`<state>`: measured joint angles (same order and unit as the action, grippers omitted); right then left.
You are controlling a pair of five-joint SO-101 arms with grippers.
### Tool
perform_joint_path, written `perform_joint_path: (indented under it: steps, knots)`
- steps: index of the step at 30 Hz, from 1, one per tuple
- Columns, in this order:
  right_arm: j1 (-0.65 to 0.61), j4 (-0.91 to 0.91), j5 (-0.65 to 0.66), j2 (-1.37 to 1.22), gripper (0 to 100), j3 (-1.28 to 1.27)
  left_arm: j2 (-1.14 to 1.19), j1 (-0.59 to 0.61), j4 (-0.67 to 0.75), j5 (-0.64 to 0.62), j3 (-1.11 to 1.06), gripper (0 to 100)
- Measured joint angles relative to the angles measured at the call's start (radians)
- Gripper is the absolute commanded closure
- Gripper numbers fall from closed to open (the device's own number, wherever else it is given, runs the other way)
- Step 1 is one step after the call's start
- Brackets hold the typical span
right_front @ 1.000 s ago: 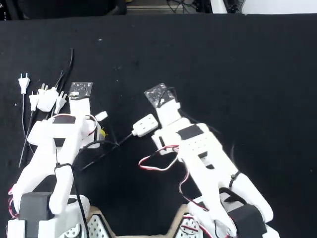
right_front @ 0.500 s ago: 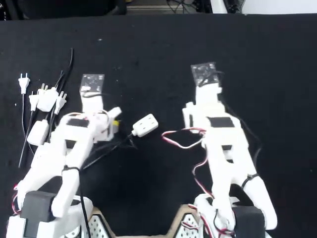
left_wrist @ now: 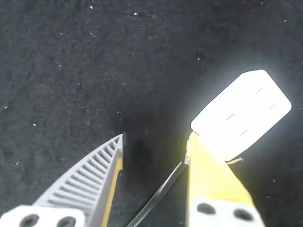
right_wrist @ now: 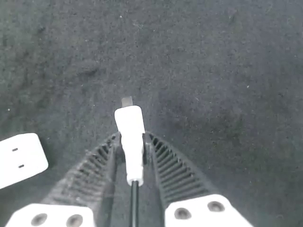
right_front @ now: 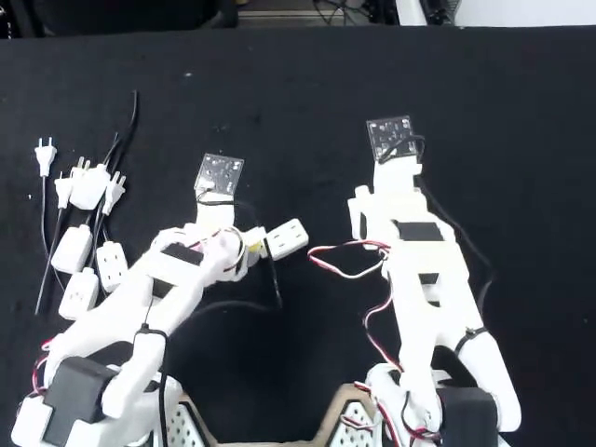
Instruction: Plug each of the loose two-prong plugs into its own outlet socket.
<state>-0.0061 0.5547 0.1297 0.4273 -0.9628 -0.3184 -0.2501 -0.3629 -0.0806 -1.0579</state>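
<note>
Progress: early. No plug is seen seated in any socket.

Right gripper [right_wrist: 131, 136]: clamped on a white two-prong plug [right_wrist: 129, 120]. It grips the plug body, with the prong end leading out past the fingertips and the lead trailing back between the jaws. The plug hangs over the bare black table [right_front: 503, 84] and touches no socket.

Left gripper [left_wrist: 155, 139]: jaws spread, gripping nothing. The tip of its yellow-faced finger rests against one end of a white outlet socket [left_wrist: 241, 111], which lies flat on the table with its slotted face up. A black cord [left_wrist: 158, 194] runs through the gap between the jaws, unpinched.

From the high view, this socket lies between the two arms. It is just beside the left gripper and apart from the right arm.

Far left of the table: a bunch of loose plugs [right_front: 88, 184] on dark leads, with four spare sockets [right_front: 112, 264] near them. None looks mated, though they are too small to be sure.

Judgement: one plug is in hand and one socket is within reach of the left arm. The first insertion is not yet made, and the whole far-left bunch is still to do.
</note>
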Motion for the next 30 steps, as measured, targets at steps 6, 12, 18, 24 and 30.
perform_joint_path:
  steps: [6, 12, 18, 24, 30]
  knots:
    - [0.000, 0.000, 0.000, 0.000, 98.8, 0.000, 0.000, -0.046, -0.003, 0.000, 0.000, 78]
    - [0.000, 0.000, 0.000, 0.000, 98.8, 0.000, -0.120, 0.009, -0.239, 0.000, 0.031, 78]
    - [0.000, 0.008, 0.000, 0.000, 98.8, 0.000, -0.347, 0.226, -0.362, 0.000, 0.023, 78]
    - [-0.038, 0.213, 0.015, 0.000, 98.8, 0.069, -0.436, 0.465, -0.138, -0.006, -0.166, 78]
    - [-0.051, 0.535, 0.118, 0.000, 98.8, 0.249, -0.450, 0.497, -0.005, -0.014, -0.255, 78]
